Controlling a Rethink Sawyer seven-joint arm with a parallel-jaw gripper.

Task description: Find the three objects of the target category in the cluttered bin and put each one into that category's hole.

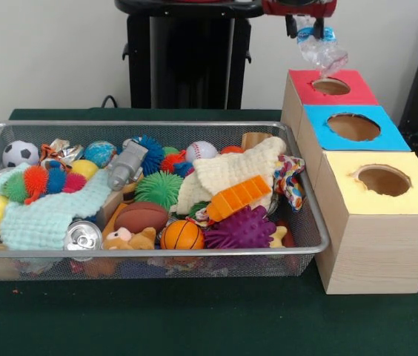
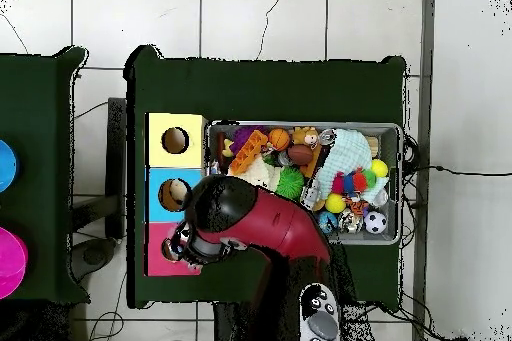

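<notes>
My gripper is at the top of the front view, shut on a crushed clear plastic bottle with a blue label. The bottle hangs just above the round hole of the red-topped wooden box. In the overhead view my arm's head covers the gripper and part of the red box. The silver wire-mesh bin lies to the left of the boxes in the front view, to their right in the overhead view, full of toys. A crinkly silver wrapper shows in it near the soccer ball.
A blue-topped box and a yellow-topped box stand in a row in front of the red one. The bin holds balls, spiky toys, a silver can, pale cloths and a patterned cloth.
</notes>
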